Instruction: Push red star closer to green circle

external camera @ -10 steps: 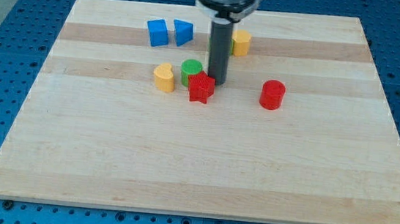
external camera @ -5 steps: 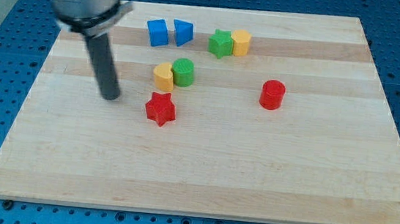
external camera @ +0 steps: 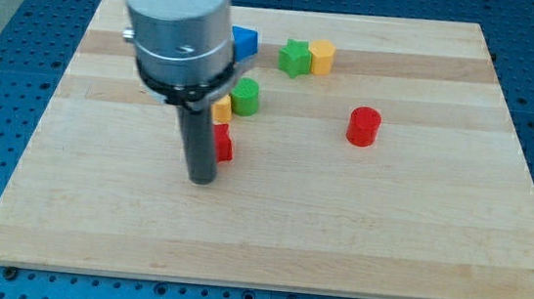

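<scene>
one surface [external camera: 358, 227]: wood, carries all blocks
rod: hides most of red star [external camera: 223, 144]
green circle [external camera: 246, 96]: up-right of star, apart; yellow block [external camera: 222, 107] between
my tip [external camera: 203, 179]: at star's lower left, contact unclear
gripper: none, cannot tell any opening
risk: off-centre push spins star sideways or shoves yellow into circle

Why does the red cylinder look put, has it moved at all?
No. The red cylinder keeps its spot right of the green circle.
</scene>
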Motion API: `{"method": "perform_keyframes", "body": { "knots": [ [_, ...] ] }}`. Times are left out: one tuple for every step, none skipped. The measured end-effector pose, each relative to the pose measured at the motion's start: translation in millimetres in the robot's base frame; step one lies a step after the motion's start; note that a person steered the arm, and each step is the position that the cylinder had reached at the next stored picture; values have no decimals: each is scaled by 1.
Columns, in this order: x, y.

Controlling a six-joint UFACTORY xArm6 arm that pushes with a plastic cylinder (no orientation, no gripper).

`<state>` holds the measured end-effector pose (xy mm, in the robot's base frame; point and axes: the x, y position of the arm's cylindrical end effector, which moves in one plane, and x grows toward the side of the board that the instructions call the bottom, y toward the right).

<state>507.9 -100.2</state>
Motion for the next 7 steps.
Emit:
{"method": "perform_keyframes", "body": {
  "knots": [
    [0, -29],
    [5, -50],
    [-3, -66],
    [-11, -38],
    [-13, 18],
    [-28, 59],
    [-28, 35]
  ]
}}
